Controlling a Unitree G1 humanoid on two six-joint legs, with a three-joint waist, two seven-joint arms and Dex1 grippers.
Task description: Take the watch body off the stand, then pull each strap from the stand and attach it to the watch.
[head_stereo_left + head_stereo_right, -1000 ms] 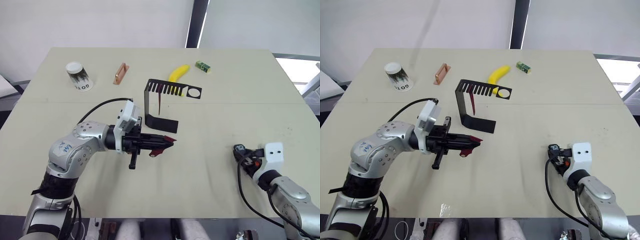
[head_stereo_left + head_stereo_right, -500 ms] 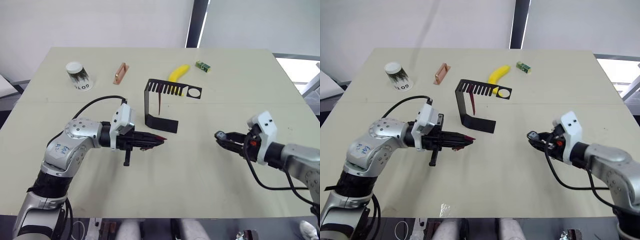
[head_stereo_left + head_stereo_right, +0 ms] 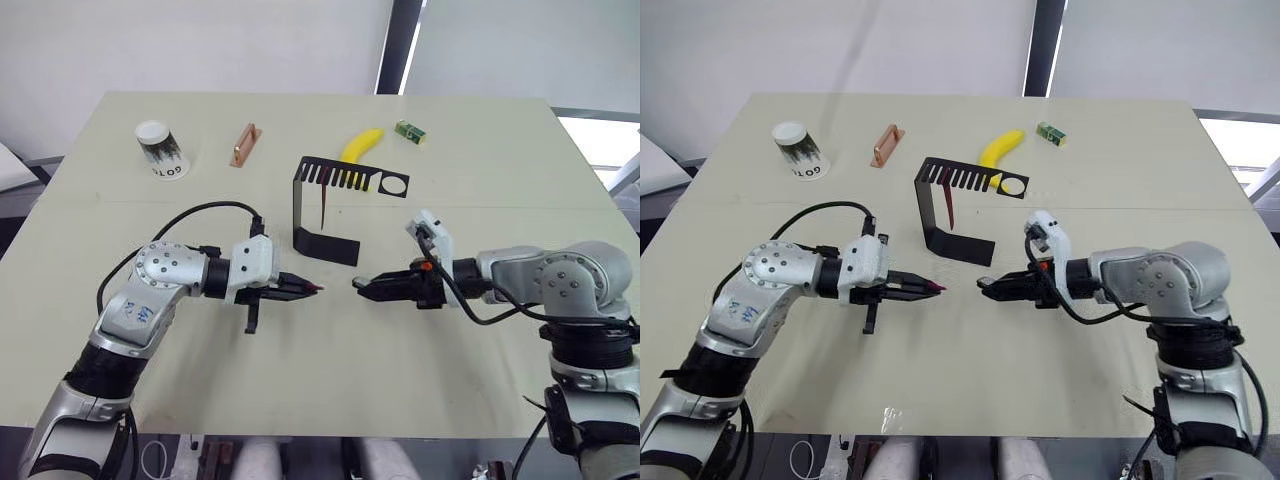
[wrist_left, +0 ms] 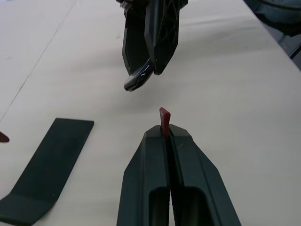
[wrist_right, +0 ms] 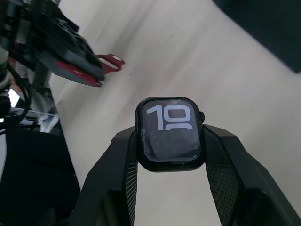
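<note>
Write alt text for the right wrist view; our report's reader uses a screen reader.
The right gripper holds the watch body between its two black fingers, its face lit with large digits. Beyond it, over the pale table, the left gripper holds a dark red strap.

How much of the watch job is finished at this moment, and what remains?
Done: the watch body is off the stand, clamped in the right gripper. In hand: the left gripper pinches one strap, tip pointing at the watch, not yet joined. Left: attaching it, then pulling the second strap hanging on the stand.
</note>
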